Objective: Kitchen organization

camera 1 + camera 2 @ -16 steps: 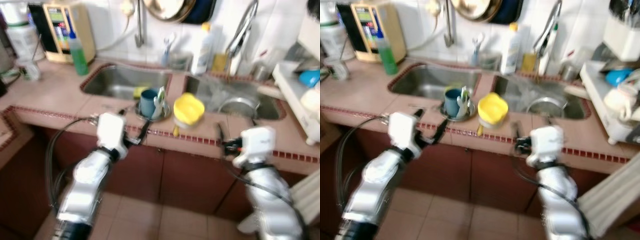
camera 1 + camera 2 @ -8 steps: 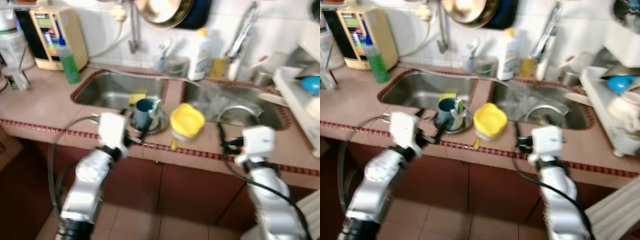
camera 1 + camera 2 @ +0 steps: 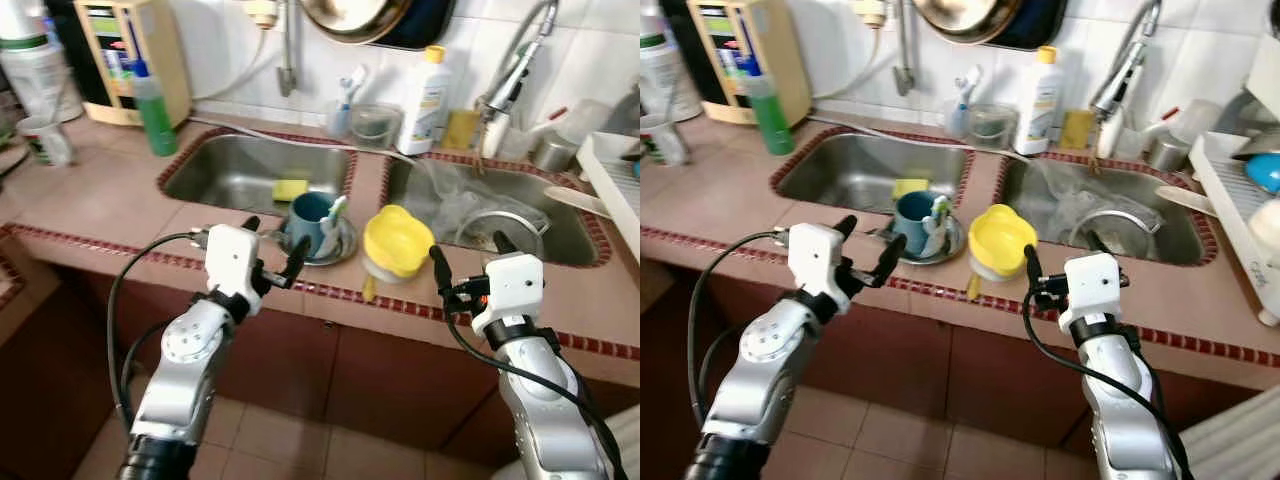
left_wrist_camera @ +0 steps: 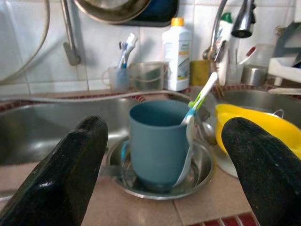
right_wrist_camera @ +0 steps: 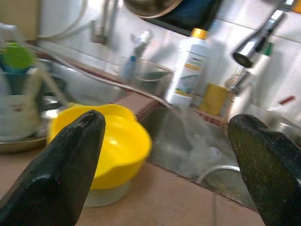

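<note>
A blue cup (image 3: 310,222) with a toothbrush (image 4: 201,96) in it stands in a shallow metal dish (image 3: 342,247) on the pink counter, in front of the left sink's right end. An upright yellow bowl (image 3: 398,240) sits just right of it. My left gripper (image 3: 275,248) is open at the counter's front edge. The cup (image 4: 157,141) stands a short way ahead between its black fingers (image 4: 70,174). My right gripper (image 3: 468,255) is open, level with the counter edge and right of the yellow bowl (image 5: 103,141), which lies towards one finger (image 5: 61,165).
The left sink (image 3: 235,170) holds a yellow sponge (image 3: 291,188); the right sink (image 3: 570,235) holds a metal pan (image 3: 505,225) under the faucet (image 3: 515,70). A green soap bottle (image 3: 155,110), a white bottle (image 3: 428,85) and a dish rack (image 3: 620,170) stand around.
The whole view has shifted and sharpened as the camera moved. Both grippers stay open at the counter's front edge, much as before relative to the cup and bowl.
</note>
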Controlling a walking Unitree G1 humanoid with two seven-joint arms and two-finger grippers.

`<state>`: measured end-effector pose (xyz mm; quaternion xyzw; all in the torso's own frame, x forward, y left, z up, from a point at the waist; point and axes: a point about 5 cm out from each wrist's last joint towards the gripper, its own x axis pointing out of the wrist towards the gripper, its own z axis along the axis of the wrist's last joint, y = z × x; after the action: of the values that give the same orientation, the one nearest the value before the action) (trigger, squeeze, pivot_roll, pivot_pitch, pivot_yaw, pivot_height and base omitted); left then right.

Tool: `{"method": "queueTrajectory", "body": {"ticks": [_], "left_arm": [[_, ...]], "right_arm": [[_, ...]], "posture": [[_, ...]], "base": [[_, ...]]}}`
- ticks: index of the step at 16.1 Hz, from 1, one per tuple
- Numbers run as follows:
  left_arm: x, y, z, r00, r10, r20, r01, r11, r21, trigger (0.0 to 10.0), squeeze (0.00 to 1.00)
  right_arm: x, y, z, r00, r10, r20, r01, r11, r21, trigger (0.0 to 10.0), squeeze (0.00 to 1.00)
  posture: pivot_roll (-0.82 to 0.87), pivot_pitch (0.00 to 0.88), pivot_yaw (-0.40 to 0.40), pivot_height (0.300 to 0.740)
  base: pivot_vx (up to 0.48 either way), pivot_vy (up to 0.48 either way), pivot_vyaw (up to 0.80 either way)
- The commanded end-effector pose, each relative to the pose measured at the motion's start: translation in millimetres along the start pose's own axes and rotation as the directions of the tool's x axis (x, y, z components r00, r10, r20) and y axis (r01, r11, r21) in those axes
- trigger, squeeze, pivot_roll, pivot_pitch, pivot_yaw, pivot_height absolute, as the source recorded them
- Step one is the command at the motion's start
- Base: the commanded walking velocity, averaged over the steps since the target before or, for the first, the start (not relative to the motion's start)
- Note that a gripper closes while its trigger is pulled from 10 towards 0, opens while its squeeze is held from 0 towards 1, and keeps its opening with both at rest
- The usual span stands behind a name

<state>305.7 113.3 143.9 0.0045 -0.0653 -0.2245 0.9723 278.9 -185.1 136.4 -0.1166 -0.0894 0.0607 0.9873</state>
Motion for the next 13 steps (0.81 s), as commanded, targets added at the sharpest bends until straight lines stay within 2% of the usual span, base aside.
{"method": "queueTrajectory", "body": {"ticks": [1,4,6,7,11,13], "left_arm": [[6.6,-5.1,2,1.0,-0.02,0.004,0.02,1.0,0.013,10.0,0.0],[19.6,-18.4,2,0.998,-0.057,0.004,0.057,0.998,0.017,10.0,0.0],[30.9,-29.1,2,0.997,-0.08,0.009,0.08,0.997,0.01,10.0,0.0],[33.5,-31.0,2,0.997,-0.082,0.008,0.082,0.997,0.013,10.0,0.0],[61.2,-47.2,6,0.996,-0.084,-0.008,0.084,0.996,0.038,10.0,0.0],[66.4,-49.6,6,0.997,-0.081,-0.009,0.082,0.996,0.043,10.0,0.0]], "right_arm": [[-1.1,0.3,-2,1.0,0.024,-0.01,-0.024,1.0,0.007,10.0,0.0],[-1.2,3.8,0,0.995,0.095,-0.005,-0.095,0.995,0.019,10.0,0.0],[-0.4,5.5,5,0.988,0.153,0.016,-0.154,0.986,0.059,10.0,0.0],[0.0,5.5,6,0.986,0.163,0.019,-0.164,0.984,0.07,10.0,0.0],[2.4,-1.2,13,0.978,0.203,0.035,-0.205,0.976,0.069,10.0,0.0],[0.8,-1.5,15,0.977,0.209,0.041,-0.212,0.975,0.073,10.0,0.0]], "posture": [[-0.07,0.0,-0.017,0.74],[-0.08,0.0,-0.018,0.74],[-0.09,0.0,-0.019,0.74],[-0.09,0.0,-0.019,0.74],[-0.11,0.014,-0.02,0.74],[-0.12,0.019,-0.017,0.74]], "base": [[0.0,0.0,0.0],[0.0,0.0,0.0],[0.0,0.0,0.0],[0.0,0.0,0.0],[0.0,0.0,0.0],[0.0,0.0,0.0]]}}
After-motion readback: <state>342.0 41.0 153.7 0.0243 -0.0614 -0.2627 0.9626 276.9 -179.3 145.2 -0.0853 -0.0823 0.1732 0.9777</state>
